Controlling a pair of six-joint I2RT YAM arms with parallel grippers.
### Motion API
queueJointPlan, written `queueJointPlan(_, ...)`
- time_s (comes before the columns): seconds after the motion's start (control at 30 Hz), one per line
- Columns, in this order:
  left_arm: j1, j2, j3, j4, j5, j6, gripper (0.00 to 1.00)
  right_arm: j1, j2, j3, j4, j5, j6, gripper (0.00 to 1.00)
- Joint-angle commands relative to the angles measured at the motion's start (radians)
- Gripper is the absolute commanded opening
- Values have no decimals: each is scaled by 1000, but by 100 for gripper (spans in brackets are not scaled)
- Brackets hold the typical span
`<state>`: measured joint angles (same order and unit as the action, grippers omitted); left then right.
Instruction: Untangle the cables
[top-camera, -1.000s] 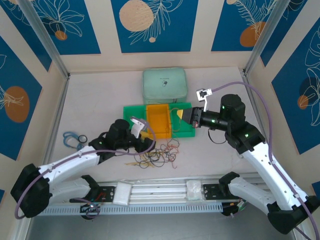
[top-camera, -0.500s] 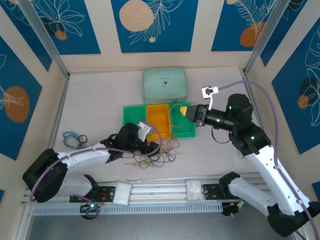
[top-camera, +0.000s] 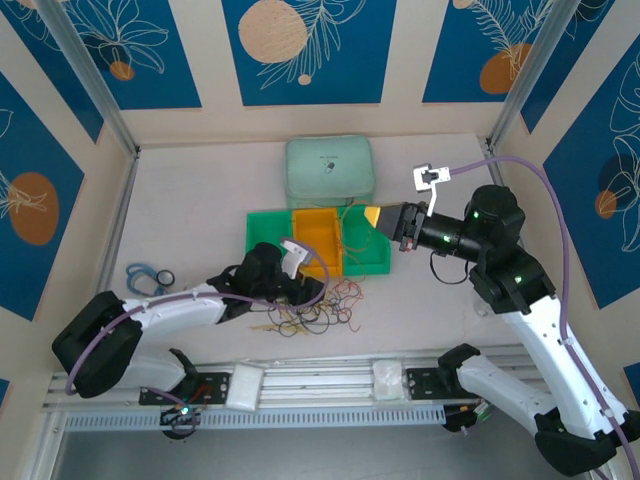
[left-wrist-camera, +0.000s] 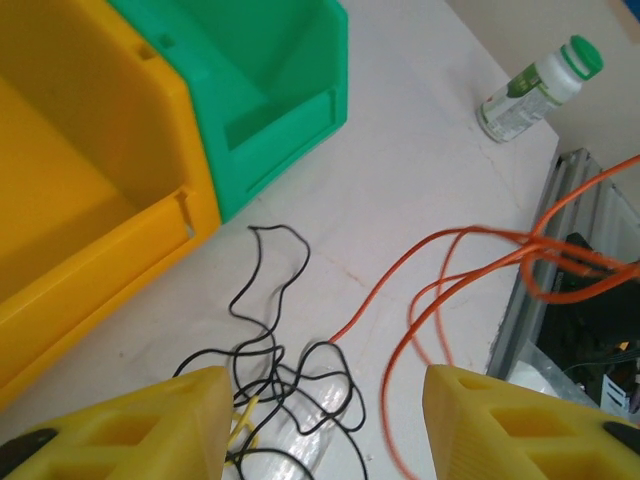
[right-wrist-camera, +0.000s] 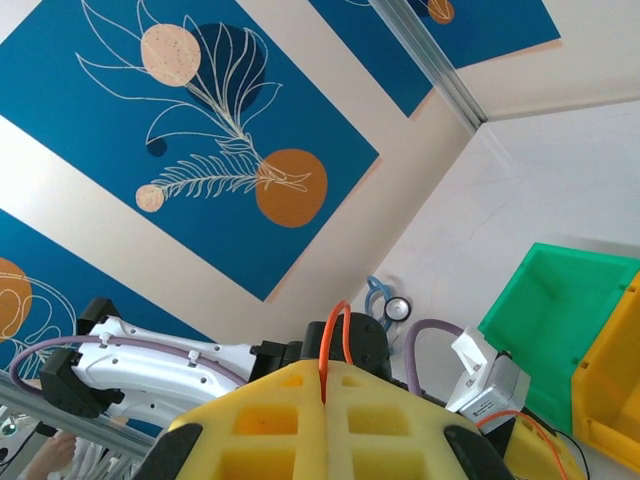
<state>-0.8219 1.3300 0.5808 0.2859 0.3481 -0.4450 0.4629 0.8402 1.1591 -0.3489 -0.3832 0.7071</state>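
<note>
On the pale table (top-camera: 200, 190), the loose heap of thin orange-red, black and tan cables (top-camera: 318, 312) lies just in front of the yellow plastic bin (top-camera: 318, 238), directly under your left arm and well apart from your right. Your left gripper (left-wrist-camera: 322, 390) hangs low over the heap, its fingers partly open and empty, with a snarled black cable (left-wrist-camera: 270, 300) between them. Your right gripper (right-wrist-camera: 325, 385) is raised beyond the bin and pinched shut on an orange-red strand (right-wrist-camera: 336, 335), which likely leads back towards the heap.

White arms (top-camera: 170, 310), black joints (top-camera: 490, 215), purple cables (top-camera: 510, 160), blocky yellow jaws.
</note>
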Motion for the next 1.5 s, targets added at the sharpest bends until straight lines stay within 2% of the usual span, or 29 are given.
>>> queueJointPlan(0.0,-20,-1,35,36,36,-7,54,-6,-19,22,20,-26,11,0)
queueJointPlan(0.2,-29,-8,38,30,55,-12,54,-4,-26,7,46,-32,25,0)
queueJointPlan(0.6,-29,-20,32,-7,10,6,54,-5,-25,23,51,-51,28,0)
queueJointPlan(1.03,-31,1,44,19,58,-22,46,-4,-25,8,93,-61,48,0)
queueJointPlan(1.2,-31,30,57,9,85,-21,31,-4,-22,-4,125,-68,64,0)
queueJointPlan(1.33,-32,79,91,-20,119,-25,0,-3,-20,-2,136,-71,67,0)
queueJointPlan(1.47,-31,120,117,-34,140,-26,0,-4,-22,3,127,-66,60,0)
